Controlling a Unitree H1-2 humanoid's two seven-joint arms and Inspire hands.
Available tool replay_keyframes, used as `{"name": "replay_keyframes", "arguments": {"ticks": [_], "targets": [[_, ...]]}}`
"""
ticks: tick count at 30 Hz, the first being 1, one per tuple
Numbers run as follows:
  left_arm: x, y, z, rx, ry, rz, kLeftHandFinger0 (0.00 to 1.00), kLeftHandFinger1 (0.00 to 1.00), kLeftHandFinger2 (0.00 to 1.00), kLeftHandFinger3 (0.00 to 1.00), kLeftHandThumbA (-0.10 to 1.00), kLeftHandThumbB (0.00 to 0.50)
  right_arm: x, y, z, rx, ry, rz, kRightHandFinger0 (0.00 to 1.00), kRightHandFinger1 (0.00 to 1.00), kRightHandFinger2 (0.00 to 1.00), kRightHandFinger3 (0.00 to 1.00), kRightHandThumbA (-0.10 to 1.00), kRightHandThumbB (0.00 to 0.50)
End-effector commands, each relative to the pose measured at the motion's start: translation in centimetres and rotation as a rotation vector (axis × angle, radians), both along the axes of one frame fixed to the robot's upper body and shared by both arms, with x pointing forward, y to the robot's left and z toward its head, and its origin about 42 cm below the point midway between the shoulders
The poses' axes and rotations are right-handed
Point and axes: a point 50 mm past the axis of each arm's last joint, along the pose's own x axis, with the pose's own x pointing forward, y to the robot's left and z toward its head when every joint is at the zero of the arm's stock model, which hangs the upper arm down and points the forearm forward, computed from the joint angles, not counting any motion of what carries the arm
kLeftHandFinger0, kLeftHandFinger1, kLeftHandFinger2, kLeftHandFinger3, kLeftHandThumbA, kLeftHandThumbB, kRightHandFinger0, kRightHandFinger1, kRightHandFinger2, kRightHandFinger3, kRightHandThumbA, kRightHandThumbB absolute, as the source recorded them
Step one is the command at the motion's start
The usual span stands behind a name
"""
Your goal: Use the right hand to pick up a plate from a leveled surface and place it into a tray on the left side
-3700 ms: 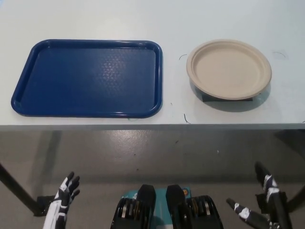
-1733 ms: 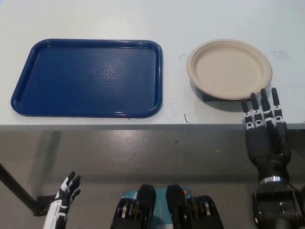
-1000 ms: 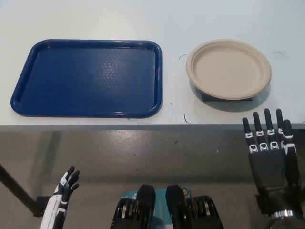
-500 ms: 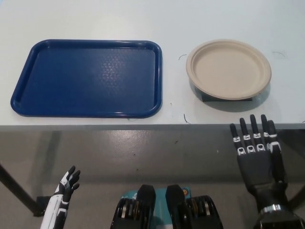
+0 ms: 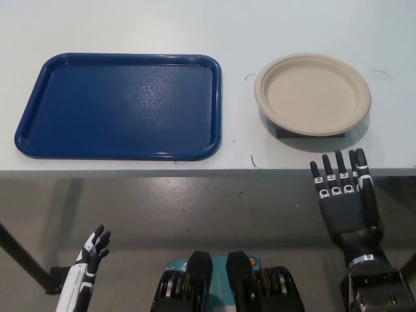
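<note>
plate [image 5: 312, 94]: round, beige, lying rim-up with no long axis, raised on a dark block near the counter [image 5: 292, 26] right front edge | tray [image 5: 121, 106]: blue, long axis along the front edge, sitting left | right hand [image 5: 344, 198]: hovering at the front edge, fingers spread, empty | left hand [image 5: 88, 263]: resting low left, fingers apart
</note>
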Motion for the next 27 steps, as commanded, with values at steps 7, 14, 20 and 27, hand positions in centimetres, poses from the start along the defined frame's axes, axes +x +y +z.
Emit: {"name": "replay_keyframes", "arguments": {"ticks": [7,14,20,27], "targets": [[0.3,0.2,0.9,0.019,-0.049,-0.018,1.00,1.00,1.00,1.00,1.00,0.115,2.0,1.3,0.5,0.050,-0.006,-0.019,1.00,1.00,1.00,1.00,1.00,0.423],[0.3,0.2,0.7,0.017,-0.043,-0.022,1.00,1.00,1.00,1.00,1.00,0.119,2.7,1.2,0.4,0.070,-0.011,-0.025,1.00,1.00,1.00,1.00,1.00,0.423],[0.1,0.1,0.5,0.025,-0.038,-0.024,1.00,1.00,1.00,1.00,1.00,0.106,3.2,0.9,1.6,0.071,-0.064,-0.027,1.00,1.00,1.00,1.00,1.00,0.431],[-0.1,0.2,0.2,0.017,-0.031,-0.023,1.00,1.00,1.00,1.00,1.00,0.112,4.0,0.8,1.9,0.083,-0.062,-0.021,1.00,1.00,1.00,1.00,1.00,0.415]]}}
